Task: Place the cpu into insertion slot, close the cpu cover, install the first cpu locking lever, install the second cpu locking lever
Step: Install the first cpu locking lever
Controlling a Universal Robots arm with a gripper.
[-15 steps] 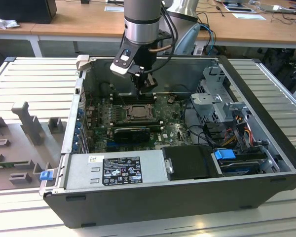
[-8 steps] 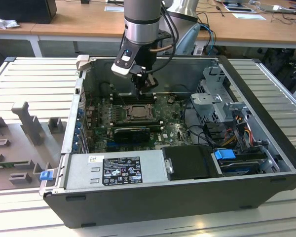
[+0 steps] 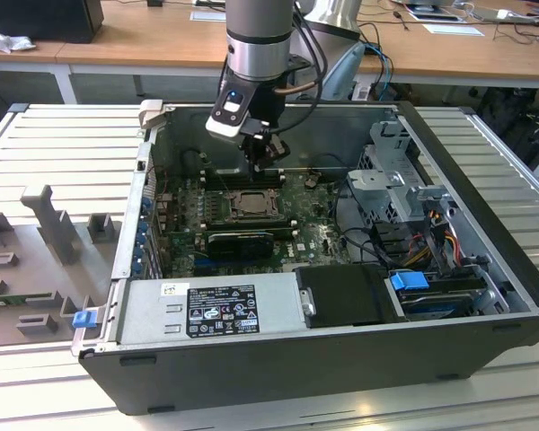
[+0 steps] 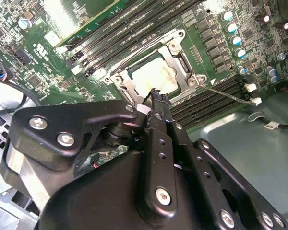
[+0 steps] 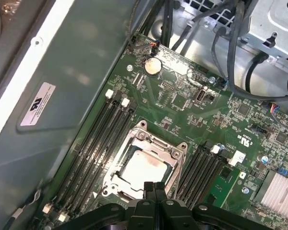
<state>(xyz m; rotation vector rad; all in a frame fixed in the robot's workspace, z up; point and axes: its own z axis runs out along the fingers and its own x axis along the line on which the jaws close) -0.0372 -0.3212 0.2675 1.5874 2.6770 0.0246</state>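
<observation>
**Socket area of the opened computer, three views.** The cpu (image 5: 145, 168) (image 4: 153, 76), its pale metal top facing up, lies seated in the insertion slot (image 3: 250, 206), which sits on the green motherboard (image 5: 192, 108) near the middle of the exterior view. The cpu cover (image 5: 175, 152) (image 4: 180, 57), a silver frame, lies flat on the socket so that the chip shows through its square window. In the second wrist view a thin wire lever (image 4: 230, 94) runs from one corner of the socket out across the neighbouring memory slots (image 4: 134, 24); whether it is latched cannot be told.

The gripper (image 5: 154, 186) (image 4: 157, 94) (image 3: 269, 163) hangs just over the socket's edge. Its jaws are pressed together, with nothing visibly between them. In both wrist views the tips stand at the rim of the cover frame, though contact cannot be confirmed.

Long black memory slots (image 5: 96, 139) flank the socket on both sides, and a round coin cell (image 5: 152, 66) sits farther off on the board.

In the exterior view the arm (image 3: 260, 36) enters from the upper centre of the frame. Below the socket lies a long black graphics card (image 3: 241, 241), then the silver power supply (image 3: 207, 310) at lower centre. A metal drive cage (image 3: 400, 184) stands toward the exterior view's right, all inside the black case (image 3: 341, 368).
</observation>
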